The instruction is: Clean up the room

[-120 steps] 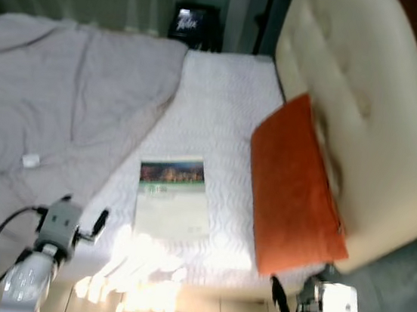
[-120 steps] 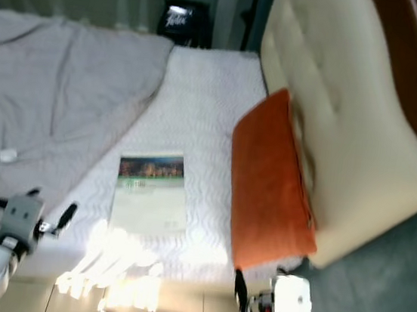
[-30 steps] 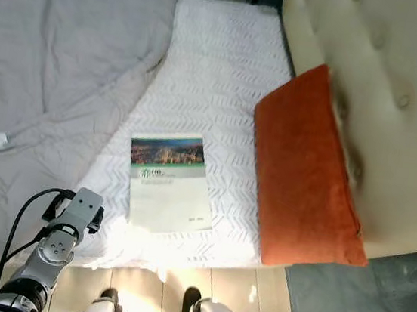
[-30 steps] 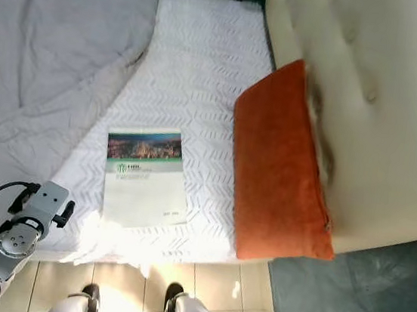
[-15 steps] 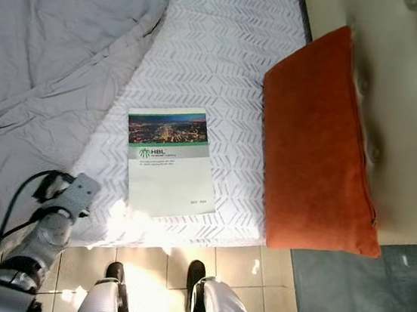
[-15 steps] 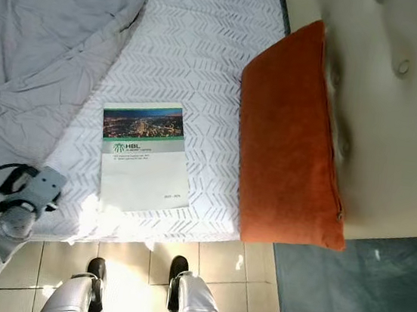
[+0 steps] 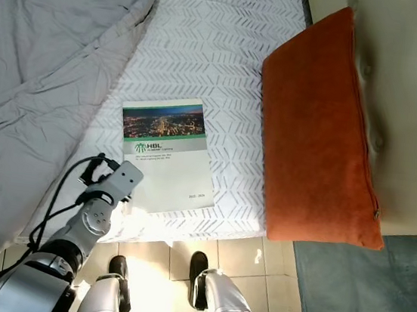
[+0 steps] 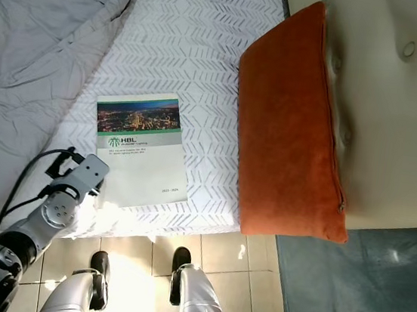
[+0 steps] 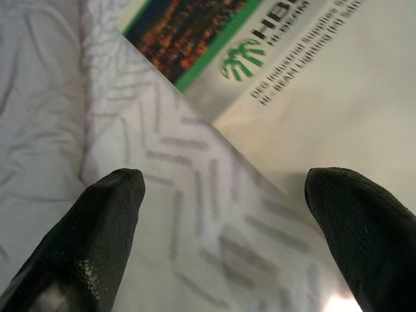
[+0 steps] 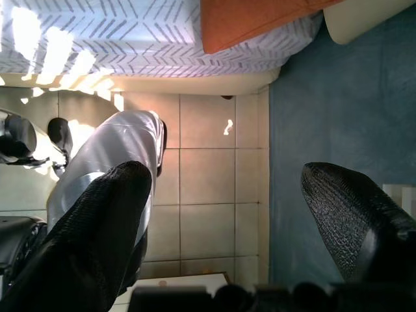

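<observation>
One booklet [image 7: 165,153], one orange cushion [image 7: 316,131]

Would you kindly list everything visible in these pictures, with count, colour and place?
Booklet: one, white with a green band and city photo, flat on the mattress near its edge.
Cushion: one, orange, against the headboard.
Headboard: one, cream, tufted.
Mattress: one, white with grey chevrons.
Duvet: one, grey, rumpled, left of the booklet.
Floor: beige tiles; blue rug on the right.
Left gripper: open, over the booklet's edge.
Right gripper: open, hanging over the floor.
</observation>
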